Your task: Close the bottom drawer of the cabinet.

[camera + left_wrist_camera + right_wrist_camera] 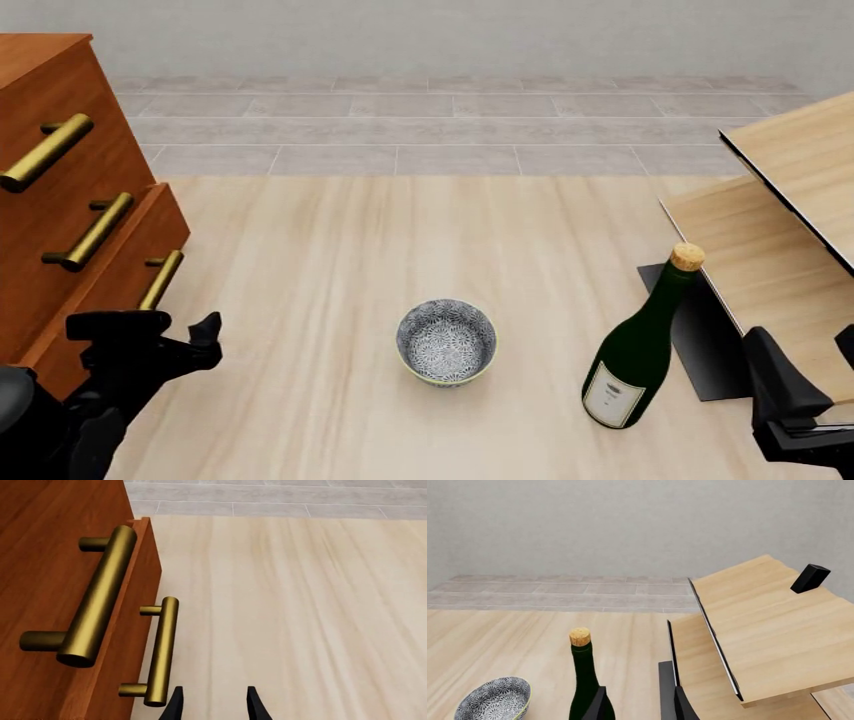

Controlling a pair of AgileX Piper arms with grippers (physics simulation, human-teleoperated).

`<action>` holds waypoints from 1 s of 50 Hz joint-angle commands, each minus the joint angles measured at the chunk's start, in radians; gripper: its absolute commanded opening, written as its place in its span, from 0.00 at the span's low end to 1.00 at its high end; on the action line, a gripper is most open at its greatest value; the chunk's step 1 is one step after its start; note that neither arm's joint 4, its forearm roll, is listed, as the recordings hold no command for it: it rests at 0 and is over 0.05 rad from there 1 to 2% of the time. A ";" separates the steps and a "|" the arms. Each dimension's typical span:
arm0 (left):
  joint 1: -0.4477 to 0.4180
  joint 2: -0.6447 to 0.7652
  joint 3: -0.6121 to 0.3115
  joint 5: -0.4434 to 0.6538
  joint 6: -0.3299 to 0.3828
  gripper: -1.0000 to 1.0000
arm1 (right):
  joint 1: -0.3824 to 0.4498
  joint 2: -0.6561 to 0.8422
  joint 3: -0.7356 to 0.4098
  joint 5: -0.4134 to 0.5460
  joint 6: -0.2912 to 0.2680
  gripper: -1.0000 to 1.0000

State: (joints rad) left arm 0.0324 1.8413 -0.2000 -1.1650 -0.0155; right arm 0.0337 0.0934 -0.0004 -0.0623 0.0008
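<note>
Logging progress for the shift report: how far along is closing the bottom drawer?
It looks mostly done: the bottom drawer juts out only a little from the cabinet. In hand: the left gripper sits open by its handle, not touching. Left: push it in. The right gripper is open, idle.

1. A broad stretch of bare table (334,260) lies open between the cabinet (54,150) and the bowl (447,342).
2. The far left is blocked by the protruding bottom drawer (120,290).
3. The right side is narrowed by a bottle (638,350) just beside light-wood furniture (787,200).
</note>
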 commanded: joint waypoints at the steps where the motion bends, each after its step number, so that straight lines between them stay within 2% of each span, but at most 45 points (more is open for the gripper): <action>1: 0.042 0.010 -0.011 -0.012 0.031 1.00 | 0.001 -0.002 0.000 0.001 -0.001 1.00; 25: 0.091 0.035 -0.011 -0.045 0.109 1.00 | 0.001 -0.002 0.000 0.000 0.002 1.00; 50: 0.130 0.043 -0.026 -0.050 0.154 1.00 | 0.006 0.012 0.000 -0.009 -0.003 1.00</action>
State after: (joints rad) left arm 0.1280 1.8877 -0.2101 -1.2084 0.1149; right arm 0.0375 0.1013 -0.0003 -0.0686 -0.0010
